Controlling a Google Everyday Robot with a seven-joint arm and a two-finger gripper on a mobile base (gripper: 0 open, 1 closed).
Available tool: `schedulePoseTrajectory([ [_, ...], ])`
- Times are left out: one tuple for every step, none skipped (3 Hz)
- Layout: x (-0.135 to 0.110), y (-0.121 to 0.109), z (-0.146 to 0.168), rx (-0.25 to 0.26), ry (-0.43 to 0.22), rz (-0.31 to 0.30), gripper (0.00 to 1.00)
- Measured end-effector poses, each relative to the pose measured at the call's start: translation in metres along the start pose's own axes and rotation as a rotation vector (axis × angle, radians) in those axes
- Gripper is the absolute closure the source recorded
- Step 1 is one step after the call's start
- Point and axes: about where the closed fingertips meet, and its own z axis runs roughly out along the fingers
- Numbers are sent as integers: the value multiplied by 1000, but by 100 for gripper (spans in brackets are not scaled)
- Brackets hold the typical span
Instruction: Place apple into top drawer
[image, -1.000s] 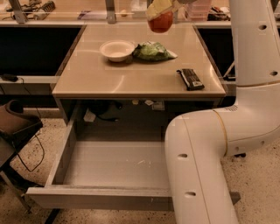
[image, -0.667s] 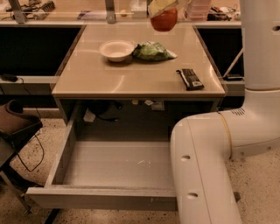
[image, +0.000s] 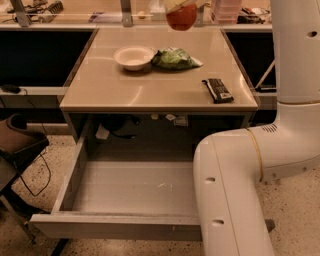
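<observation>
Apple (image: 181, 17): hanging high over the far edge of the bench (image: 150, 92), with the claw (image: 182, 5) grasping it from above. Top drawer (image: 125, 227): standing open and waiting. Apparently remaining: carrying over, lowering, releasing.

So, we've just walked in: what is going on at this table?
The robot's hand holds the apple in the air above the far edge of the table. Below, the top drawer stands pulled open with nothing in it, so the apple is not yet inside. A bowl, a green bag and a dark bar lie on the table.
</observation>
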Motion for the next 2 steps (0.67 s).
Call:
schedulePoseTrajectory([
  [13,16,-6,-45,32,-9,100],
  [40,28,-28,-108,19,60,100],
])
